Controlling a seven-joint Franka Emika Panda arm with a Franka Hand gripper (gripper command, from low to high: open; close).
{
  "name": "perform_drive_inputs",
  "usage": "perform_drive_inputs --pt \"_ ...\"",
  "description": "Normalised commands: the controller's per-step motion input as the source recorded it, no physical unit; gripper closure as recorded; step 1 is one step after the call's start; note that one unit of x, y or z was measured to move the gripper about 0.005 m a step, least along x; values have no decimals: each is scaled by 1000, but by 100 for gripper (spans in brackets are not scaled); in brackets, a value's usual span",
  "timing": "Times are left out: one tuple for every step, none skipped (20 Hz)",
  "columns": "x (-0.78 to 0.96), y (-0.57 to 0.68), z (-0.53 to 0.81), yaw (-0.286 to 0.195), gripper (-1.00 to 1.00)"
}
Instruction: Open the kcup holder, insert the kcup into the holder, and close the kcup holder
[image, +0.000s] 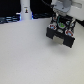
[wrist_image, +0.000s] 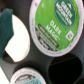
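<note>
In the exterior view my gripper (image: 59, 26) hangs over the black kcup holder (image: 61, 38) at the exterior view's right, whose drawer is pulled out toward the camera. A green spot shows between the fingers. In the wrist view the kcup (wrist_image: 52, 26) fills the upper right of the frame with its white-rimmed green lid facing the camera, close by, over the black inner tray (wrist_image: 55, 62). The gripper appears shut on it, though the fingers themselves are not clearly seen. A round white slot (wrist_image: 18, 44) lies beside it, and another pod with a teal label sits in a slot.
A tall white post (image: 25, 11) with a blue light stands at the back of the white table (image: 30, 55). Dark objects line the back edge at the exterior view's left.
</note>
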Motion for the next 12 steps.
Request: perform_drive_inputs --pt "353 -198 510 47 -100" --pt "375 -257 587 40 -100" --pt "391 -269 639 41 -100" --pt "469 -369 608 49 -100" --pt "491 -394 566 46 -100" --pt "500 -410 562 44 -100" --pt "515 -428 544 41 -100" --pt "540 -443 521 35 -100" --pt "549 -451 496 33 -100" --pt "547 -456 428 37 -100" --pt "558 -468 387 32 -100" --pt "568 -475 367 24 -100"
